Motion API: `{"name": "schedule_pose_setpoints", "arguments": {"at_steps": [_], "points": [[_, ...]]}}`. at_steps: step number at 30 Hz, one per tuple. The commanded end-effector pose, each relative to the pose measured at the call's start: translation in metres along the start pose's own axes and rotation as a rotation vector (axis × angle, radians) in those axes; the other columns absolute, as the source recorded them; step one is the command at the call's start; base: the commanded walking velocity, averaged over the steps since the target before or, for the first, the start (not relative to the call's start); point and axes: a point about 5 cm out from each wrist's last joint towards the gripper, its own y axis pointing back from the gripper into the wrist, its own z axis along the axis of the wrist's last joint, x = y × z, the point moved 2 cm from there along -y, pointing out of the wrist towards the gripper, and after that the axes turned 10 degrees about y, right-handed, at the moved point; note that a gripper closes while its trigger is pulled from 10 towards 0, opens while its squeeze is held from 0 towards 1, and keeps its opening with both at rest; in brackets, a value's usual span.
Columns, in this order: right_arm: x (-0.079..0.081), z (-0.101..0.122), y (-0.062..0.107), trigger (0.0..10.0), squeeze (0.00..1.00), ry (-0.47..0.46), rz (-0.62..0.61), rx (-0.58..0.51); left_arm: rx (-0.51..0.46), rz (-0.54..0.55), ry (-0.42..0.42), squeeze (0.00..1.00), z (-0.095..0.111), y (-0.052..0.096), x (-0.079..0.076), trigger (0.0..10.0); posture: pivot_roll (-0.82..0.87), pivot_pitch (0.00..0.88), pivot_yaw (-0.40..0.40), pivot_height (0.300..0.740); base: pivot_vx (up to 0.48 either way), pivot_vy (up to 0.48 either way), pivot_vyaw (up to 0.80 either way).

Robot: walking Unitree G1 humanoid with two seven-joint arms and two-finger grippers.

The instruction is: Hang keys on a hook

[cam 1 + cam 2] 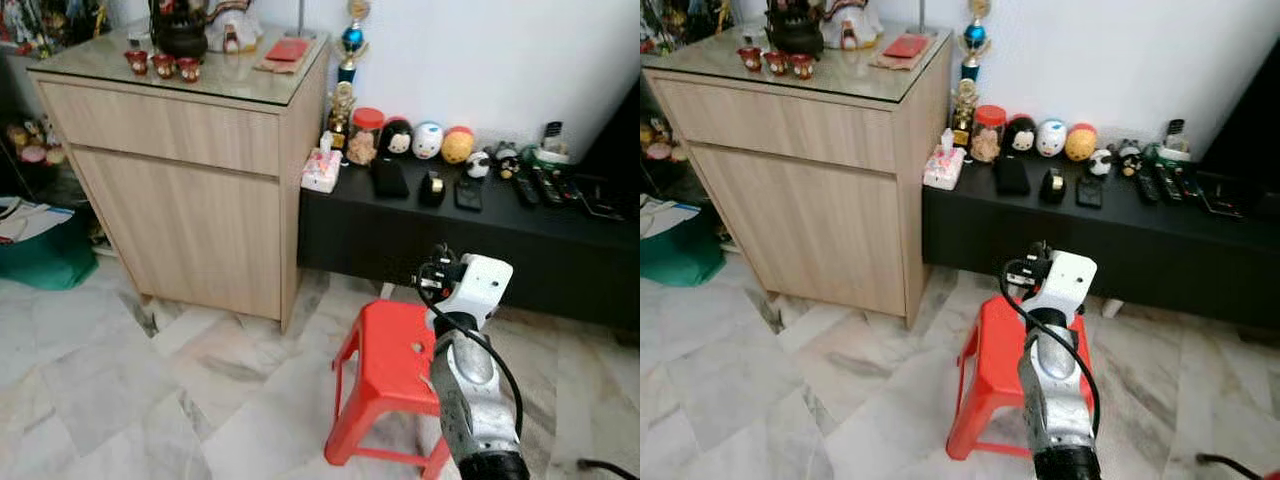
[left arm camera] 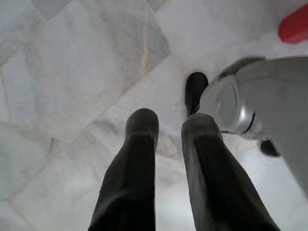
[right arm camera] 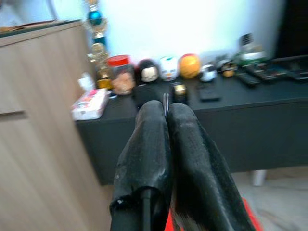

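My right gripper (image 3: 166,109) is raised in front of me, above the red plastic stool (image 1: 385,370). Its black fingers (image 3: 149,139) are pressed together, and a thin sliver of metal (image 3: 165,103), which I take for the keys, sticks out between the tips. It points toward the low black bench (image 1: 420,235) by the white wall. In the eye views the right arm's silver forearm and white wrist housing (image 1: 478,285) hide the fingers. My left gripper (image 2: 169,126) hangs over the marble floor (image 2: 86,72) with a small gap between its fingers and nothing in it.
A light wooden cabinet (image 1: 190,190) with a glass top stands at the left. The black bench carries a tissue pack (image 1: 321,170), a red-lidded jar (image 1: 364,134), round toys, phones and remotes. A trophy (image 1: 348,60) stands against the wall. A green bag (image 1: 45,250) lies far left.
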Motion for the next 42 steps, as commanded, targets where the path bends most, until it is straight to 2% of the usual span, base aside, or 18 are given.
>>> {"name": "schedule_pose_setpoints", "arguments": {"at_steps": [1, 12, 21, 34, 37, 42], "points": [[0.001, 0.000, -0.001, 10.0, 0.00, -0.010, -0.002, 0.003, -0.002, 0.002, -0.002, 0.00, 0.002, 0.000, 0.001, 10.0, 0.10, 0.000, -0.114, 0.740, -0.266, 0.000, 0.00], [0.001, 0.000, -0.002, 10.0, 0.00, -0.010, -0.003, 0.002, -0.004, 0.000, 0.000, 0.00, 0.003, -0.001, 0.000, 10.0, 0.10, 0.000, -0.115, 0.740, -0.261, 0.000, 0.00], [0.001, -0.001, -0.001, 10.0, 0.00, -0.007, -0.005, 0.007, 0.003, -0.002, -0.008, 0.00, 0.001, -0.001, -0.004, 10.0, 0.10, 0.000, -0.115, 0.740, 0.000, 0.000, 0.00], [-0.003, -0.006, -0.002, 10.0, 0.00, -0.012, -0.030, 0.031, 0.005, -0.005, -0.023, 0.00, 0.001, -0.001, -0.002, 10.0, 0.09, 0.000, -0.110, 0.740, 0.000, 0.000, 0.00], [-0.006, -0.008, -0.001, 10.0, 0.00, -0.006, -0.046, 0.044, 0.004, -0.007, -0.026, 0.00, 0.002, -0.001, -0.002, 10.0, 0.09, 0.000, -0.109, 0.740, 0.000, 0.000, 0.00], [-0.025, -0.017, 0.004, 10.0, 0.00, -0.002, -0.141, 0.088, 0.005, -0.012, -0.036, 0.00, 0.002, -0.001, -0.003, 10.0, 0.09, 0.000, -0.107, 0.740, 0.000, 0.000, 0.00]]}}
